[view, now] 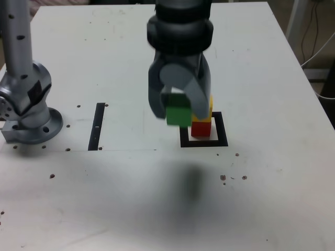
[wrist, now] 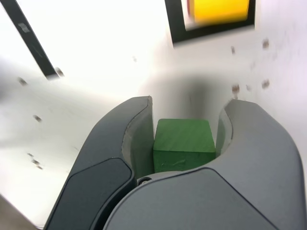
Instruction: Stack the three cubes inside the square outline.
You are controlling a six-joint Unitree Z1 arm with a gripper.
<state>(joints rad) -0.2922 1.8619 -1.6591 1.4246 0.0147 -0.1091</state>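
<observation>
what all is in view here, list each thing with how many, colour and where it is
solid green cube: 1, green, between the gripper's jaws, off the table
solid yellow cube: 1, yellow, on top of the red one
solid red cube: 1, red, inside the square outline, under the yellow one
thick square outline: 1, black, flat on the table, around the red cube
narrow straight strip: 1, black, on the table, in the exterior view's left half
flat tabletop: 1, white with dark specks, under everything
thin cable: at least 1, white, beyond the table at the exterior view's right
robot gripper: 1, grey, closed on the green cube
</observation>
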